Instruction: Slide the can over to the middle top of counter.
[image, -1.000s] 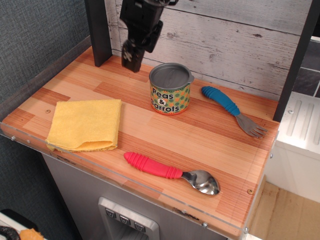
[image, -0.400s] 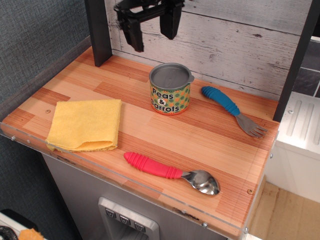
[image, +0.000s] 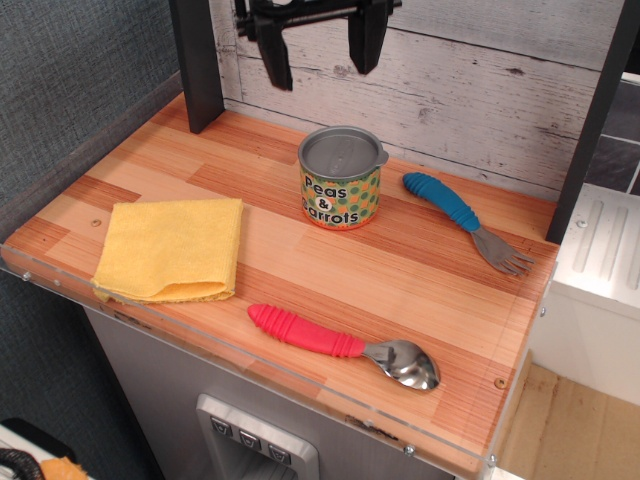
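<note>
One can (image: 341, 177) upper centre of the counter (image: 420, 270); one cloth (image: 172, 248), spoon (image: 343, 345), fork (image: 465, 220). Gripper (image: 320, 50) at top, fingers wide apart, empty.

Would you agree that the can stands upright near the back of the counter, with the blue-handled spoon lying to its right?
Not quite: the blue-handled utensil right of the can is a fork, its tines visible in the observation.image view. The spoon has a red handle and lies near the front of the counter.

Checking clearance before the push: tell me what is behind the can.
Behind the can lies a strip of bare counter, then the whitewashed plank wall. The open gripper hangs above and behind it. The can's body covers the counter right at its back.
</note>
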